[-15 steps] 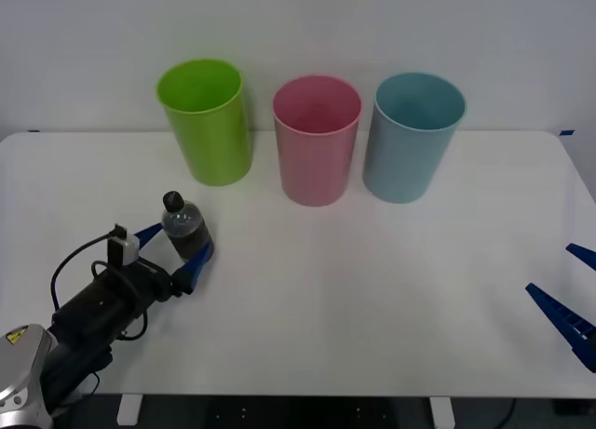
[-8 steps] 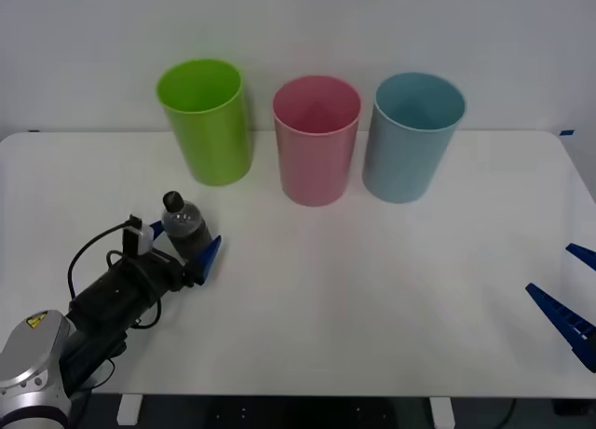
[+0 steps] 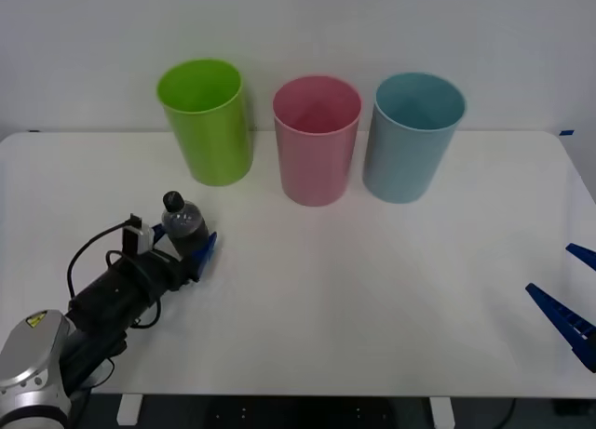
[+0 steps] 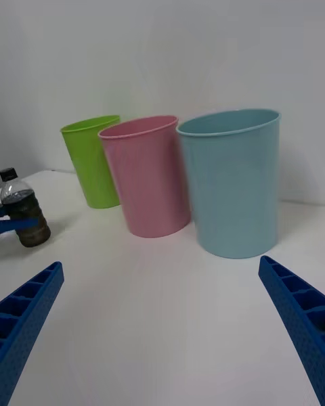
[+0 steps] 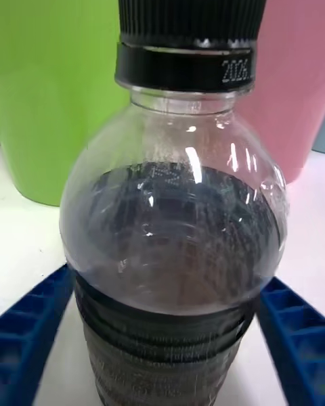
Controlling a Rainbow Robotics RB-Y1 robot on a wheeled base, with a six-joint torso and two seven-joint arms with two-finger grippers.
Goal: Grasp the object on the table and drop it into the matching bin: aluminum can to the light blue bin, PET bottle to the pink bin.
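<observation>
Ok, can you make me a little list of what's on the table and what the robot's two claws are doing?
bottle: small PET bottle with black cap, standing upright on the table, in front of the lime green bin
left gripper: low on the table, blue fingers on either side of the bottle's lower body, close against it
right gripper: open, waiting at the table's right edge
bins: lime green, pink bin, light blue bin, in a row at the back
bottle's matching bin: pink
bottle in a bin yet: no

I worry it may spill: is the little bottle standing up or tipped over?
Upright: the PET bottle stands on the table, cap on top, between the left gripper jaws.
</observation>
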